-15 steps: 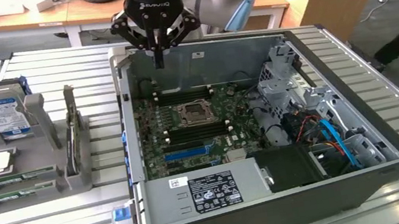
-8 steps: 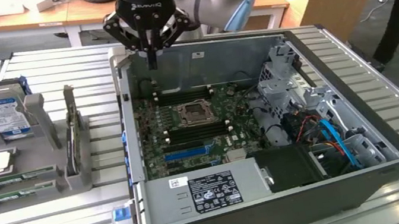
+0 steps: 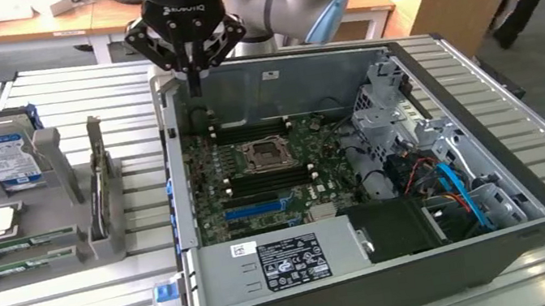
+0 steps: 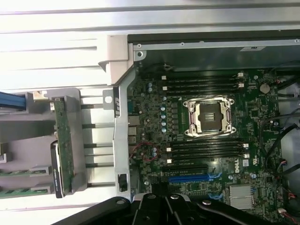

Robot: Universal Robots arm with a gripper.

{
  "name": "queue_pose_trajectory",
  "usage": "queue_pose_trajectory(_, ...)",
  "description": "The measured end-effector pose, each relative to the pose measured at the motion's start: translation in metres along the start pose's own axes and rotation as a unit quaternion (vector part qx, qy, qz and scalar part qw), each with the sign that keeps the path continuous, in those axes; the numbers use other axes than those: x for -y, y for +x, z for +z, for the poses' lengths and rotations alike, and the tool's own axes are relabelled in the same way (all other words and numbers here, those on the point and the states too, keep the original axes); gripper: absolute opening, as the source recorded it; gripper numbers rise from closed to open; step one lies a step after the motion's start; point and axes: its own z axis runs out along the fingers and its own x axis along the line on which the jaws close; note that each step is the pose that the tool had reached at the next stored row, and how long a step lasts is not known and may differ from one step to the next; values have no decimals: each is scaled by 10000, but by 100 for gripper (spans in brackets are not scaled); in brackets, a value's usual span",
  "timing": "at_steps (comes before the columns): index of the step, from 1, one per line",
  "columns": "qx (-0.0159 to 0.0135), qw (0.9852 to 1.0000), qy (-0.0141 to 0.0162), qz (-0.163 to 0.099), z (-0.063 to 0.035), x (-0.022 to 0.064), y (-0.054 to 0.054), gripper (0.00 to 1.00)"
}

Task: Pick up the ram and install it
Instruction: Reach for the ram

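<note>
Both steps are waiting to be done, since the ram (image 3: 27,241) is lying untouched in the grey holder (image 3: 112,244) beside the computer case (image 3: 382,292), while the gripper (image 3: 195,83), fingers pinched together on nothing, is hovering over the case's rim, well apart from that stick.

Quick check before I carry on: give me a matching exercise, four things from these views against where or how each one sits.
Things:
1. claw
2. hard drive
3. ram
4. processor socket

Places or states:
A. on the motherboard inside the case
B. standing upright in the grey holder
C. shut, above the case's far wall
D. lying flat in the grey holder's front slots

Pairs: 1-C, 2-B, 3-D, 4-A.
</note>
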Motion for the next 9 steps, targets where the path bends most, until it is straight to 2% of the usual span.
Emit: queue_pose_trajectory(9,0,10000,0,0,1,12,173,11)
